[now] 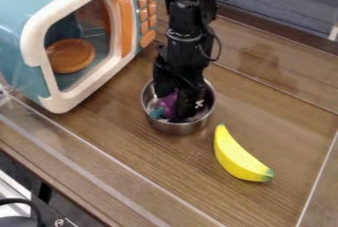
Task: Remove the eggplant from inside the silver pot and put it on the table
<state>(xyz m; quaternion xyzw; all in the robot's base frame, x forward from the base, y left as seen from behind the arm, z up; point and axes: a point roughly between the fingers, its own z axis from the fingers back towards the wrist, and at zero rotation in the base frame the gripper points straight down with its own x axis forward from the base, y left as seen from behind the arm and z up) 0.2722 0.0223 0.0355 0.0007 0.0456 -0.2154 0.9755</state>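
The silver pot (179, 124) stands in the middle of the brown table (119, 162), just in front of the toy microwave. My black gripper (177, 103) reaches straight down into it from above, its fingers open and set on either side of the purple eggplant (165, 106). Only a small patch of purple shows between the fingers; the remainder of the eggplant, save its blue-green stem, is hidden by the gripper and the pot wall. I cannot tell whether the fingers touch it.
A blue and cream toy microwave (59, 34) with its door closed stands at the left, an orange bowl (70, 55) inside. A yellow banana (239, 154) lies right of the pot. A clear plastic rim (53, 142) edges the table.
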